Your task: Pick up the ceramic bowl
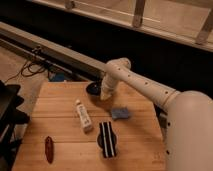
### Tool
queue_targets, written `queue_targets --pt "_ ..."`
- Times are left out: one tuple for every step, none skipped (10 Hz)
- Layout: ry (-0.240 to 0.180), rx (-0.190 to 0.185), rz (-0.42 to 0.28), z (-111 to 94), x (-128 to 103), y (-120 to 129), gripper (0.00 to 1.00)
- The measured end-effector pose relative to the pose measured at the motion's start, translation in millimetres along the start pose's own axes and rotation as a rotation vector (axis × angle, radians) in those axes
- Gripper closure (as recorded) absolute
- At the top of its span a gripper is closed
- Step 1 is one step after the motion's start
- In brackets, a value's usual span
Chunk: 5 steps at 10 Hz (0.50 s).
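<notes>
The ceramic bowl (93,89) is dark and glossy and is held up above the far edge of the wooden table (60,130), near its middle. My white arm reaches in from the right, bends down, and covers the bowl's right side. The gripper (105,95) is at the bowl's right rim, at or just inside it. It has hold of the bowl.
A white tube (83,115) lies left of centre, and a small blue-grey pad (120,113) lies right of it. A black-and-white striped object (107,139) is near the front. A red object (49,149) lies front left. A black chair (7,117) stands at the left.
</notes>
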Motion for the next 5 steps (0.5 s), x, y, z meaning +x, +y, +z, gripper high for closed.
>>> queue_targets --pt "0.001 0.000 0.000 -11.4 -2.7 -1.6 0.97" --pt "0.002 -0.001 -0.003 -18.2 -5.0 -2.5 0.97" --pt "0.002 0.001 -0.006 -22.1 -6.6 -3.7 0.97" --pt "0.002 0.003 -0.007 -30.0 -6.7 -4.9 0.97" --pt "0.003 0.007 -0.004 -44.9 -5.0 -6.8 0.97"
